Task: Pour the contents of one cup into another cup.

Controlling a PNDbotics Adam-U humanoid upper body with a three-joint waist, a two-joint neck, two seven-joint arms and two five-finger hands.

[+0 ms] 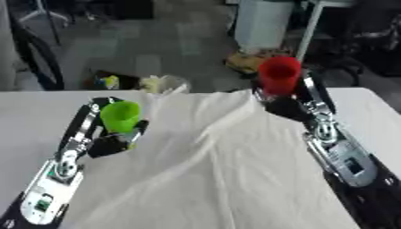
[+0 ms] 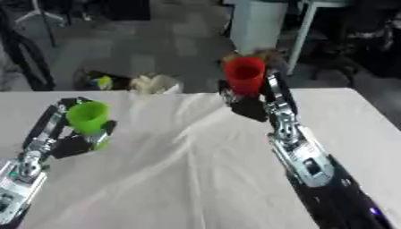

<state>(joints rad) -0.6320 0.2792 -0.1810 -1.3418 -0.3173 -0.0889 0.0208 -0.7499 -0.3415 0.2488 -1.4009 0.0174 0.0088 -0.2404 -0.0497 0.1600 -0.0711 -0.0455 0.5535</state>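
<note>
A green cup (image 1: pixel 121 116) is held upright above the left of the white-clothed table (image 1: pixel 211 179), with my left hand (image 1: pixel 109 143) curled round its lower part. A red cup (image 1: pixel 279 74) is held upright near the table's far edge at the right, lifted well above the cloth. My right hand (image 1: pixel 288 107) grips it from below and behind. The open mouths of both cups face up; what is inside either cup does not show.
The white cloth (image 2: pixel 188 170) lies in wrinkles and folds between the two arms. Beyond the far edge is a grey floor with a crumpled bag (image 1: pixel 163 83), a white bin (image 1: pixel 262 22) and chair legs.
</note>
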